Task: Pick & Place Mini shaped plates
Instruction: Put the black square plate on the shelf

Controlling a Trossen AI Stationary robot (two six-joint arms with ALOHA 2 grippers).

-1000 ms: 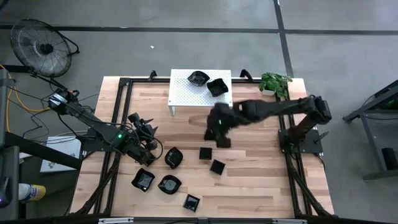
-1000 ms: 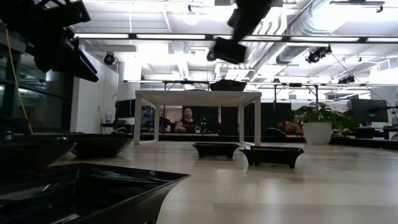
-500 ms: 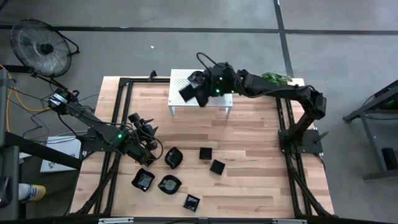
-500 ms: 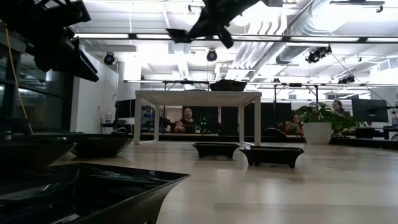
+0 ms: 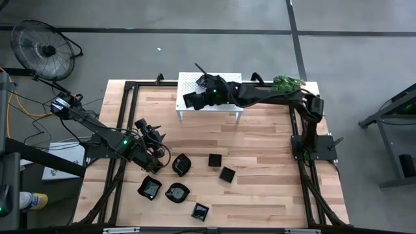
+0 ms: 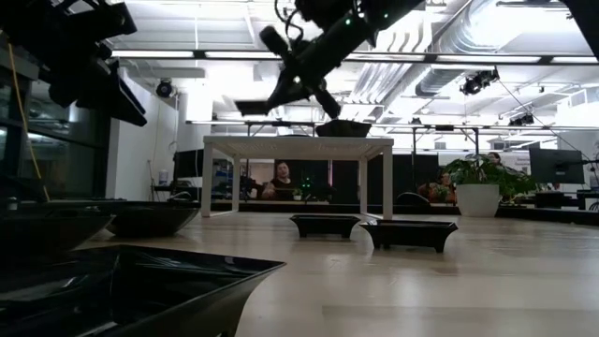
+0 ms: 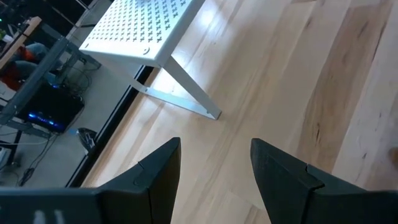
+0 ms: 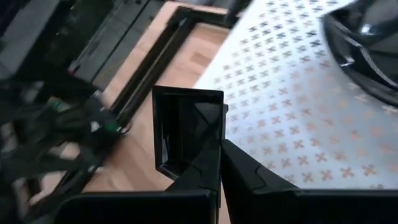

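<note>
Right gripper (image 5: 195, 99) is up over the left end of the white perforated stand (image 5: 188, 90), fingers clamped tight on the rim of a square black plate (image 5: 190, 100); in the right wrist view that plate (image 8: 186, 134) sits tilted on edge between the fingers, above the stand's cross-punched top (image 8: 292, 112). Low view shows the right gripper (image 6: 281, 89) above the stand (image 6: 298, 145), with the plate (image 6: 251, 108) hanging clear of the surface, not touching it

Another black plate (image 8: 364, 53) is on the stand just beyond the held one, only partly in frame. From above, the arm covers most of what lies on the stand, so I can't count plates there

Left gripper (image 5: 158, 151) is parked low at the table's left-front area, fingers partly open with nothing between them; left wrist view shows its two dark fingers (image 7: 158, 171) over bare wood, stand leg (image 7: 186, 93) further off

Plates on the table (image 5: 273, 182): rounded plate (image 5: 181, 164) just beside the left gripper, two square plates (image 5: 215, 159) and (image 5: 227, 173) near mid-table, two wavy-edged ones (image 5: 150, 188) and (image 5: 177, 192) nearer the front edge, one small square (image 5: 200, 210) at the very front. All apart from each other

Potted plant (image 5: 286, 83) stands at the back right corner
</note>
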